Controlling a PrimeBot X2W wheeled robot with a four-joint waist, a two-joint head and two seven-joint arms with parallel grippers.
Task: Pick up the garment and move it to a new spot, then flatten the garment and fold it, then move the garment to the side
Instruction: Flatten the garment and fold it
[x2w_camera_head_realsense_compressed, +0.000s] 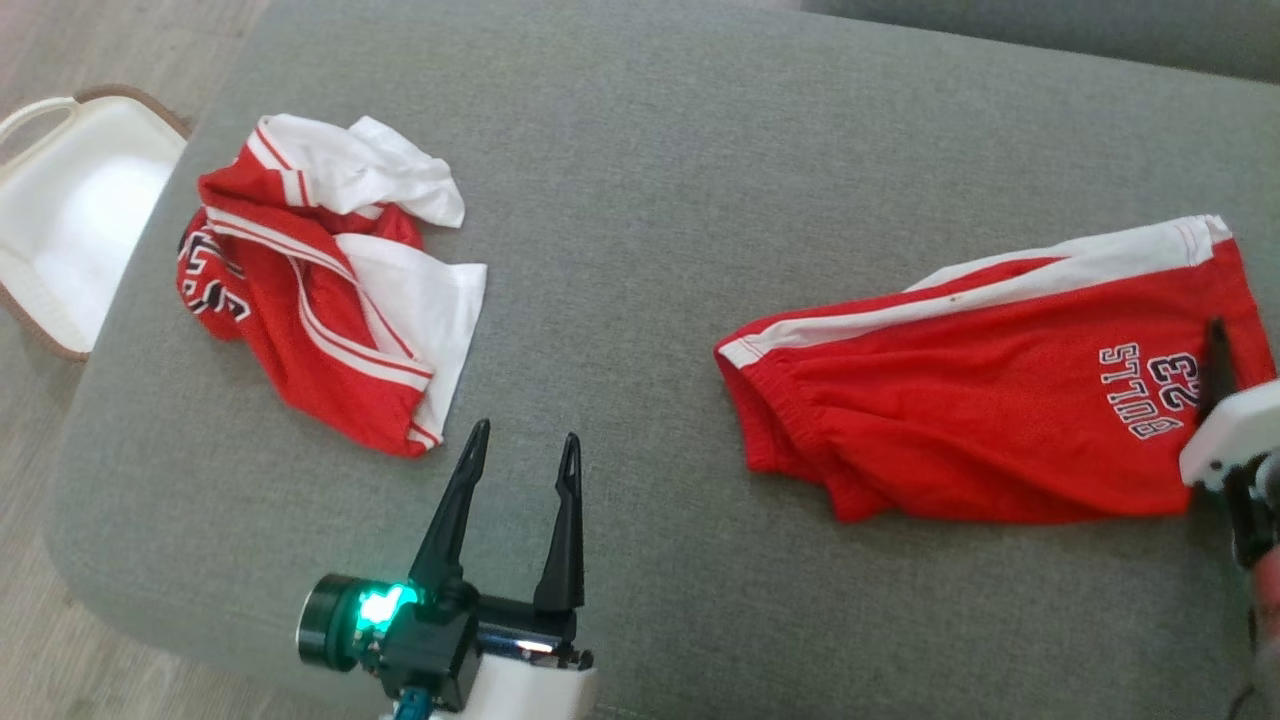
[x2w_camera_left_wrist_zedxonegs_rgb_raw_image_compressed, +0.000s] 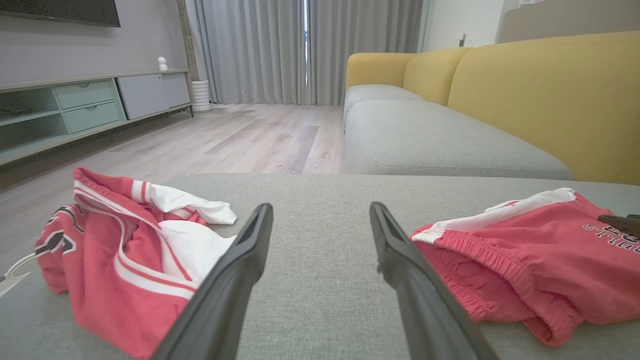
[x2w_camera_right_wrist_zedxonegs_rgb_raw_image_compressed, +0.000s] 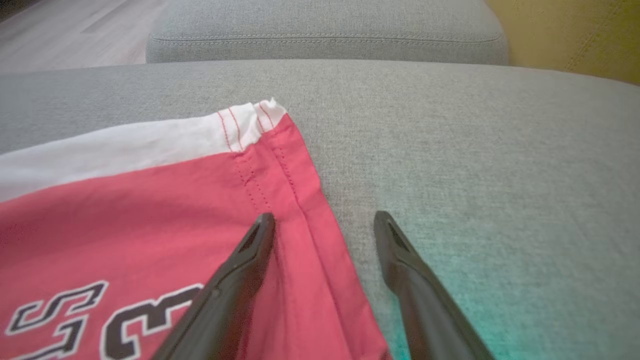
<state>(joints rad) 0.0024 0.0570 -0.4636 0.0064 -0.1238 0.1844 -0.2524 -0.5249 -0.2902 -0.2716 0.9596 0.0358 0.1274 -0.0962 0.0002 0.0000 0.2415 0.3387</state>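
- Head view: a grey fabric sofa cushion (x2w_camera_head_realsense_compressed: 620, 200) carries two garments, well apart.
- A crumpled red-and-white mesh jersey (x2w_camera_head_realsense_compressed: 320, 300) lies toward the cushion's left end. A white plastic basket (x2w_camera_head_realsense_compressed: 60, 200) sits just off that end.
- Red mesh shorts with a white side stripe and "BULLS 23" print (x2w_camera_head_realsense_compressed: 1000, 400) lie fairly flat toward the cushion's right end.
- Left end effector (x2w_camera_head_realsense_compressed: 527, 432): fingers spread wide and empty, above the cushion's near edge, between the garments.
- Right end effector (x2w_camera_right_wrist_zedxonegs_rgb_raw_image_compressed: 325, 216): spread wide, holding nothing, straddling the shorts' hem. One finger is over red cloth, the other over bare cushion; contact unclear.
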